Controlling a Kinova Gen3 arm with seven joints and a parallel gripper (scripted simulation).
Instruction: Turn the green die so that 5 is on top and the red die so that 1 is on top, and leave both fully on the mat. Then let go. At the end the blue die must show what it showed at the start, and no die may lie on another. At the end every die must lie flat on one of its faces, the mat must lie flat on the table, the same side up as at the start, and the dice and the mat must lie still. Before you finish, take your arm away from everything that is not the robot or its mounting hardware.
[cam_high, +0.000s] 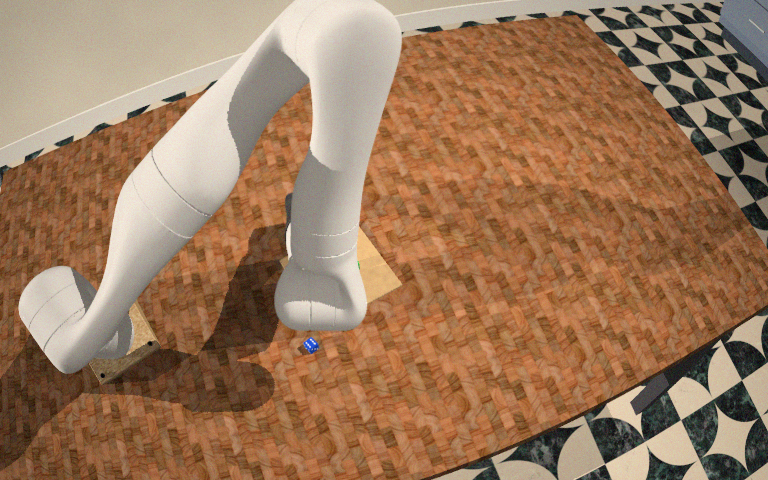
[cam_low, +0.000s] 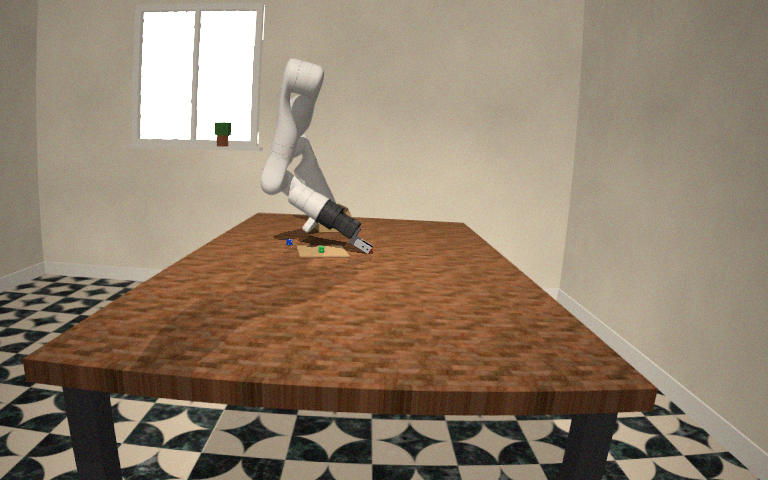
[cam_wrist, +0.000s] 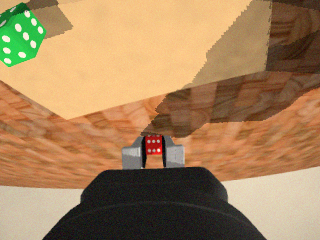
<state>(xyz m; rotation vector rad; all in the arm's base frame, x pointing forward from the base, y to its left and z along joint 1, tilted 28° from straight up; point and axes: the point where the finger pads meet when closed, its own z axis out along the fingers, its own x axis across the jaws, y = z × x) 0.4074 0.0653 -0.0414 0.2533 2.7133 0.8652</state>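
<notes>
My gripper (cam_wrist: 154, 147) (cam_low: 368, 247) is shut on the red die (cam_wrist: 154, 144), whose face towards the wrist camera shows several white pips. It holds the die low over bare table wood, just off the tan mat (cam_wrist: 150, 60) (cam_low: 335, 253) (cam_high: 380, 278), near the mat's edge. The green die (cam_wrist: 19, 34) (cam_low: 321, 249) lies on the mat; in the top view only a sliver of it (cam_high: 359, 264) shows beside the arm. The blue die (cam_high: 310, 345) (cam_low: 289, 242) lies on the table off the mat. In the top view the arm hides my gripper and the red die.
The arm's base plate (cam_high: 130, 348) is bolted to the table near the mat. The arm's forearm leans low over the mat. A small potted plant (cam_low: 222, 134) stands on the window sill behind the table.
</notes>
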